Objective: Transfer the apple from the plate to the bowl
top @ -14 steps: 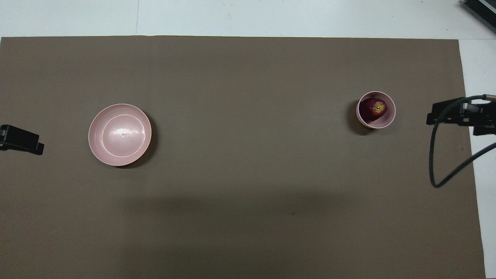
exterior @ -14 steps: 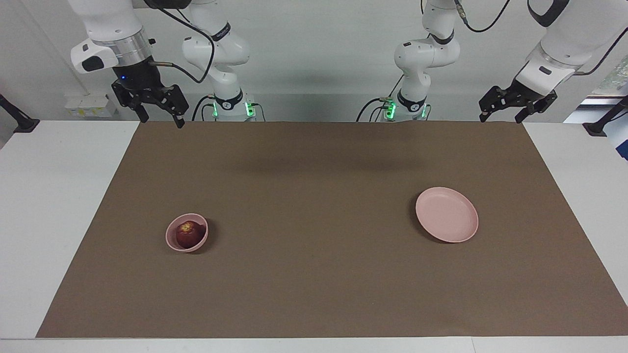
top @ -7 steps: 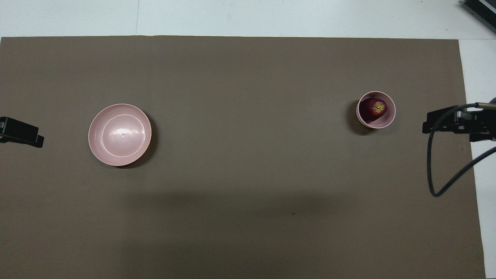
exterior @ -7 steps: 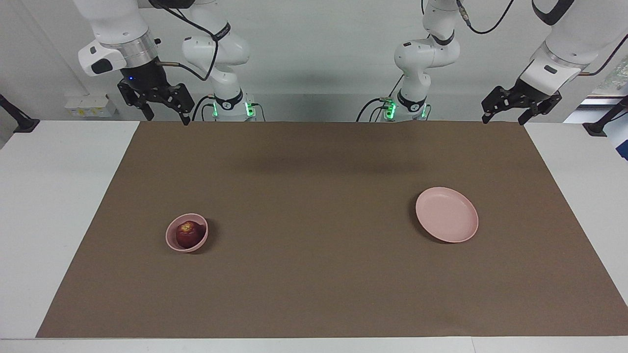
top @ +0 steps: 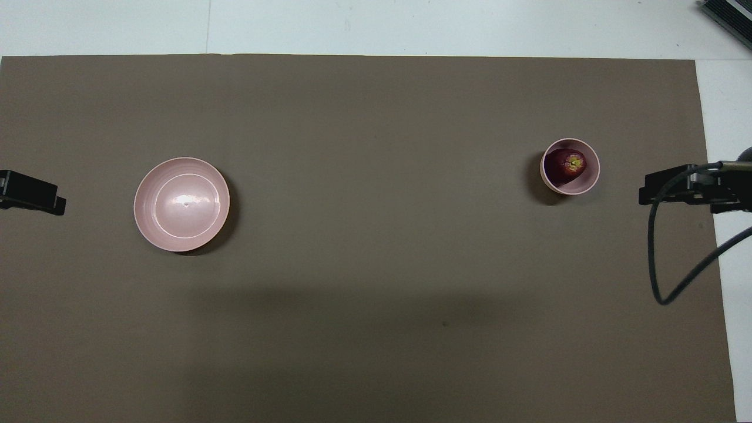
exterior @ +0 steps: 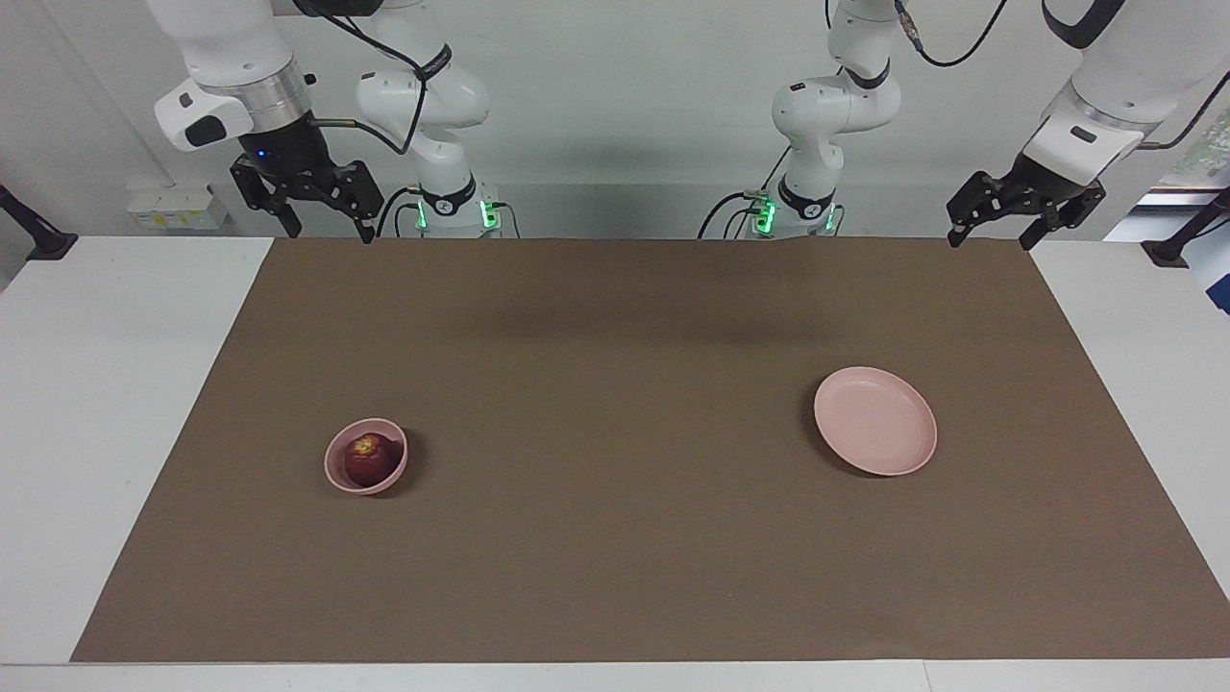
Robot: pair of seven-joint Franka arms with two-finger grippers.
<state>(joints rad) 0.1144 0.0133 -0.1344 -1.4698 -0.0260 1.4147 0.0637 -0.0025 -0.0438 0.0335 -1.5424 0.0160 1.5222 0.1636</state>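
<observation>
The dark red apple (exterior: 370, 458) (top: 568, 164) lies in the small pink bowl (exterior: 336, 473) (top: 591, 176) toward the right arm's end of the table. The flat pink plate (exterior: 875, 420) (top: 181, 204) lies bare toward the left arm's end. My right gripper (exterior: 327, 229) (top: 675, 191) hangs open and empty, high over the mat at its own end. My left gripper (exterior: 992, 240) (top: 35, 200) hangs open and empty, high over the mat at its own end.
A brown mat (exterior: 615, 538) covers most of the white table (exterior: 106, 384). A black cable (top: 664, 258) loops down from the right arm's wrist. A dark device (top: 728, 17) sits at the table's corner farthest from the robots.
Both grippers barely moved. The apple, bowl and plate have not moved.
</observation>
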